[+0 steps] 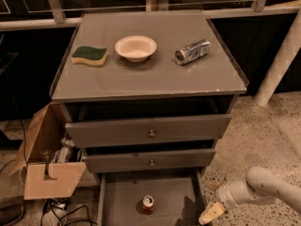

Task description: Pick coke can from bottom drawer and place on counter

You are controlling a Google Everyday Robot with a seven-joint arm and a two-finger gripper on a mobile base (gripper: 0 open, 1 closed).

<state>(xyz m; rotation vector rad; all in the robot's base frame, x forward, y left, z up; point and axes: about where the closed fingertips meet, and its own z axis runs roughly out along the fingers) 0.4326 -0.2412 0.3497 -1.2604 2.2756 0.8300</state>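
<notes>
The coke can (148,204), red with a silver top, stands upright on the floor of the open bottom drawer (117,199), near its middle front. The counter (155,74) is the flat grey top of the cabinet. My gripper (210,213) is at the lower right, just outside the drawer's right wall, to the right of the can and apart from it. The white arm runs off to the right behind it.
On the counter lie a green and yellow sponge (89,55), a white bowl (136,47) and a silver can (192,52) on its side. Two upper drawers with small knobs (151,133) stand slightly open. An open cardboard box (47,164) sits at the cabinet's left.
</notes>
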